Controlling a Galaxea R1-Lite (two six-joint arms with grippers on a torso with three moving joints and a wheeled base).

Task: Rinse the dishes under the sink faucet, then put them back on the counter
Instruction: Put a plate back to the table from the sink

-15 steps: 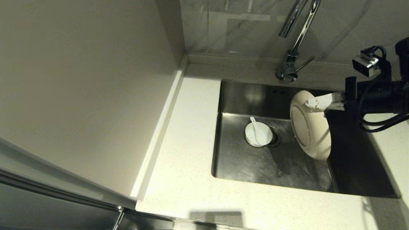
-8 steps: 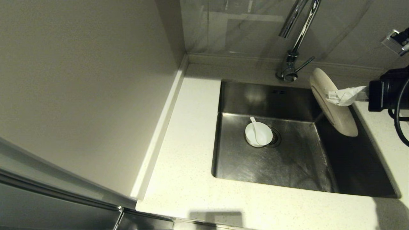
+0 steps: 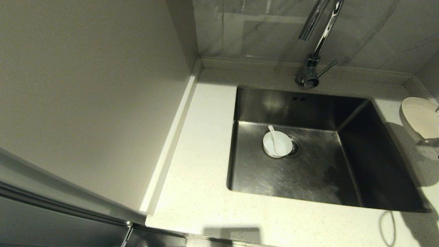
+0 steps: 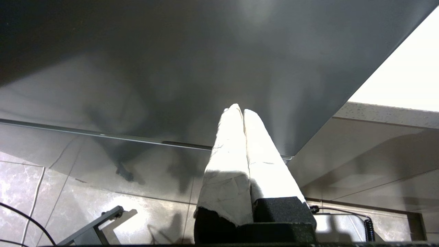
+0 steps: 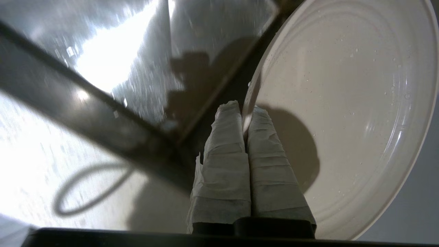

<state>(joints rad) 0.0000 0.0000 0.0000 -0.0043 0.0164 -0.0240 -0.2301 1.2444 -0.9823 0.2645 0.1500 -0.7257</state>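
The cream-beige plate (image 3: 420,118) hangs tilted over the counter (image 3: 199,154) at the far right edge of the head view. My right gripper (image 5: 244,111) is shut on the plate's (image 5: 343,113) rim, one taped finger on each side; water drops dot its face. The small white bowl (image 3: 278,144) sits on the sink (image 3: 274,181) floor beside the drain strainer (image 3: 296,148), with the white spoon (image 3: 273,135) resting in it. The chrome faucet (image 3: 313,61) stands behind the basin. My left gripper (image 4: 240,111) is shut and holds nothing, parked low in front of the cabinet.
A tall panel wall (image 3: 85,85) borders the counter on the left. A low raised back edge (image 3: 257,63) runs behind the sink. A cable's looped shadow (image 3: 387,223) falls on the counter at the front right corner of the basin.
My right gripper has carried the plate rightward, from above the sink's right half to over the right-hand counter. The arm has left the head view. Bowl and spoon have not moved.
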